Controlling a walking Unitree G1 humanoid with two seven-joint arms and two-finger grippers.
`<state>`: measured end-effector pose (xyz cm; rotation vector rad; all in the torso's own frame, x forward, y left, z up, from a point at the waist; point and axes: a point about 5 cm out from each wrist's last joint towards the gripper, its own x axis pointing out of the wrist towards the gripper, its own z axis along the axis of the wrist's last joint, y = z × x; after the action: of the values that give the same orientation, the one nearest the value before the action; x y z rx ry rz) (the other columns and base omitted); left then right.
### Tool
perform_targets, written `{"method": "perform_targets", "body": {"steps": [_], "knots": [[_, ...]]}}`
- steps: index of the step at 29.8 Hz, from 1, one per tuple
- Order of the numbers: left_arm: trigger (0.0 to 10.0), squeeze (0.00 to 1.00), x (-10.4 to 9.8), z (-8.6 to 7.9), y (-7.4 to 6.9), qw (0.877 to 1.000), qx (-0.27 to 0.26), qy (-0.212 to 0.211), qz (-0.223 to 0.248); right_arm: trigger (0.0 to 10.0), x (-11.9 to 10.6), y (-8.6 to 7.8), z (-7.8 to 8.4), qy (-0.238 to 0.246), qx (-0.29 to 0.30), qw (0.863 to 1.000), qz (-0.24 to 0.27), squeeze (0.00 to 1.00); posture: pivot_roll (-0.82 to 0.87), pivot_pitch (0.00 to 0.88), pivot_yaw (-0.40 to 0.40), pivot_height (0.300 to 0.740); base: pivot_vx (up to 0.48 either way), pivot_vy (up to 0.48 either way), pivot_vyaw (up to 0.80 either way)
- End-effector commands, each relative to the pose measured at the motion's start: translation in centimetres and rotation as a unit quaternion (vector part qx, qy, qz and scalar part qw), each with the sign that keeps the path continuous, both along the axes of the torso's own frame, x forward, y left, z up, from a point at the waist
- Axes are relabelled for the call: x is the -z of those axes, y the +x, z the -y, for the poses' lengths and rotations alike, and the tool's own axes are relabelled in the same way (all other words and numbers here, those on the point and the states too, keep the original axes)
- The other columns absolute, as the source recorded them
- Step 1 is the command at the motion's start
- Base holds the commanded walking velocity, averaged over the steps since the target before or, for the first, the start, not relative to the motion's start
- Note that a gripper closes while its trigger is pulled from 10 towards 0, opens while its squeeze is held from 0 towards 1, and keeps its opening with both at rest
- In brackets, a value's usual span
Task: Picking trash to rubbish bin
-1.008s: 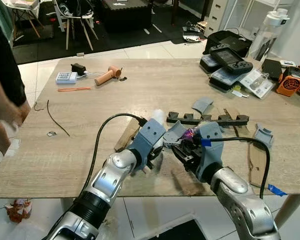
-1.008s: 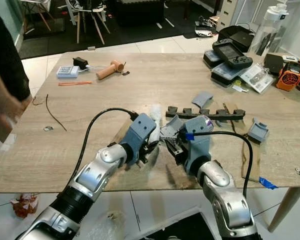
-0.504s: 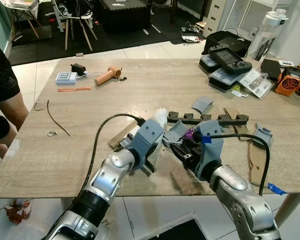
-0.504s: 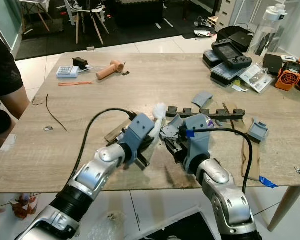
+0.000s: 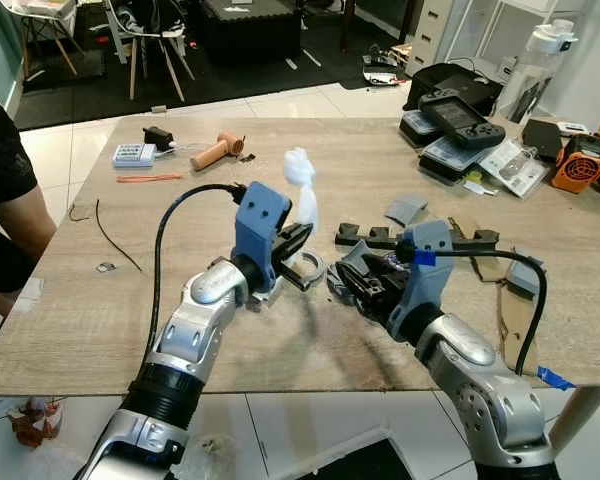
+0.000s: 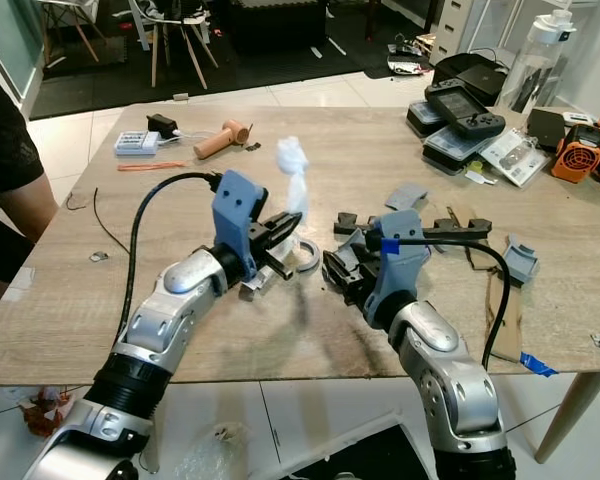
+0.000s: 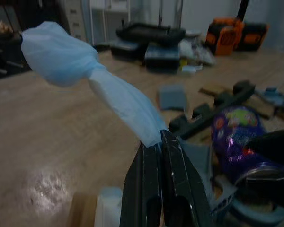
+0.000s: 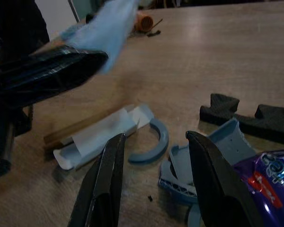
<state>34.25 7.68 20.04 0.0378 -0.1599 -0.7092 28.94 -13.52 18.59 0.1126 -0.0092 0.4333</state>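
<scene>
Landmark: black foam strip (image 5: 420,240) lying mid-counter.

Right gripper (image 8: 156,156) sits low over the counter (image 5: 130,310), on the near side of the foam strip, forearm reaching in from the near edge. Its fingers (image 8: 104,184) stand apart, holding nothing. Between and just beyond them lie a grey curved plastic piece (image 8: 154,142), a grey ribbed plastic piece (image 8: 203,156) and a purple can (image 8: 270,175).

Left gripper (image 5: 298,240) is raised off the counter, to the left of the foam strip, elbow bent, wrist tilted upward. Its fingers (image 7: 173,179) are pressed together on the lower end of a twisted white tissue (image 5: 301,185), which stands up above them, clear of the surface. Under this gripper lies a small white open carton (image 8: 99,139) beside a strip of brown card.

Open room: bare wood left of the left arm out to the counter's left edge, where a person's leg (image 5: 5,190) in black shorts is close by. Near edge of the counter runs under both forearms.

Right of the foam strip: brown cardboard (image 5: 515,315), a grey clip (image 5: 525,270), blue tape (image 5: 552,378) near the corner.

Beyond the strip: a grey flat piece (image 5: 407,208), then game controllers and cases (image 5: 455,125), an orange device (image 5: 580,160), a white bottle (image 5: 535,60). Far left: a wooden mallet (image 5: 215,152), a small white box (image 5: 132,154), an orange strip, a black wire (image 5: 110,235).
</scene>
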Motion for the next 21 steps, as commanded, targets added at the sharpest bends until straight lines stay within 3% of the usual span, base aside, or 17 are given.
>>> {"method": "perform_targets", "body": {"steps": [1,5,6,7,11,12,15,16,17,20,21], "knots": [[0.0,0.0,-0.9,-1.1,-0.1,1.0,-0.013,-0.016,0.019,10.0,-0.6,0.2,0.5,-0.007,0.028,0.999,0.025,0.0,-0.13,0.095,-0.005,0.74,0.0,0.0,0.0],[0.0,0.0,-1.0,-3.7,0.1,0.995,-0.085,-0.037,0.019,10.0,-0.3,0.9,1.9,-0.02,0.089,0.995,0.031,0.0,-0.13,0.095,-0.007,0.74,0.0,0.0,0.0],[0.0,0.0,-1.0,-3.7,0.1,0.995,-0.085,-0.037,0.019,10.0,-0.3,0.9,1.9,-0.02,0.089,0.995,0.031,0.0,-0.13,0.095,-0.007,0.74,0.0,0.0,0.0],[0.0,0.0,-1.1,-6.0,0.0,0.985,-0.153,-0.073,0.018,10.0,-0.5,1.0,2.6,-0.031,0.119,0.991,0.047,0.0,-0.12,0.094,-0.007,0.74,0.0,0.0,0.0],[0.0,0.0,-0.7,-7.7,-0.4,0.976,-0.199,-0.084,0.005,10.0,-0.5,1.1,3.0,-0.036,0.137,0.989,0.048,0.0,-0.12,0.094,-0.006,0.74,0.0,0.0,0.0],[8.5,0.0,0.5,-9.4,-1.1,0.969,-0.239,-0.065,-0.006,10.0,0.1,1.2,3.0,-0.04,0.148,0.988,0.029,0.0,-0.12,0.095,-0.013,0.74,0.0,0.0,0.0],[8.5,0.0,0.9,-9.9,-1.4,0.966,-0.249,-0.061,-0.009,10.0,0.2,1.2,3.1,-0.043,0.151,0.987,0.025,0.0,-0.12,0.095,-0.013,0.74,0.0,0.0,0.0],[8.1,0.0,1.0,-10.3,-1.7,0.965,-0.258,-0.054,-0.006,10.0,0.2,1.2,3.1,-0.046,0.158,0.986,0.03,0.0,-0.12,0.095,-0.013,0.74,0.0,0.0,0.0],[10.0,0.0,1.0,-10.6,-1.9,0.962,-0.267,-0.056,-0.005,10.0,-0.1,1.4,3.4,-0.053,0.177,0.982,0.046,0.0,-0.11,0.098,-0.016,0.74,0.0,0.0,0.0],[10.0,0.0,0.9,-11.1,-2.3,0.956,-0.286,-0.066,-0.002,10.0,-0.7,1.5,4.1,-0.064,0.217,0.971,0.075,0.0,-0.11,0.098,-0.016,0.74,0.0,0.0,0.0],[10.0,0.0,0.8,-11.4,-2.5,0.953,-0.296,-0.069,0.0,10.0,-0.8,1.8,4.6,-0.09,0.237,0.964,0.084,0.0,-0.11,0.093,-0.015,0.74,0.0,0.0,0.0]]}}
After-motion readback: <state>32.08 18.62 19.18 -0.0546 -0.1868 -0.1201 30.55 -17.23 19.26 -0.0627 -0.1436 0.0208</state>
